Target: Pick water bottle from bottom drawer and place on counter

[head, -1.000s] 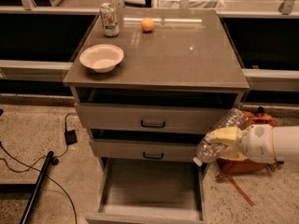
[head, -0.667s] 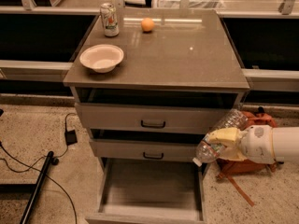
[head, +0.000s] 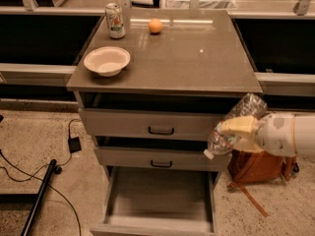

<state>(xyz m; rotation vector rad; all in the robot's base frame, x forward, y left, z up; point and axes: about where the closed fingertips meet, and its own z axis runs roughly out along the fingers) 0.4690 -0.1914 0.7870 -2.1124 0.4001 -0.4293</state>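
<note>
My gripper (head: 238, 132) is at the right of the cabinet, level with the two upper drawers, shut on the water bottle (head: 231, 127). The clear crinkled bottle lies tilted in the yellowish fingers (head: 239, 125), white cap down-left near the middle drawer's right end, base up-right under the counter's edge. The bottom drawer (head: 160, 200) is pulled open below, its grey floor bare. The counter (head: 187, 58) is the glossy top above the bottle.
On the counter stand a printed can (head: 115, 20) at the back left, an orange ball (head: 155, 26) beside it and a white bowl (head: 107, 61) near the left front. An orange-brown bag (head: 256, 168) sits on the floor right of the cabinet. Cables (head: 49, 176) lie on the floor at the left.
</note>
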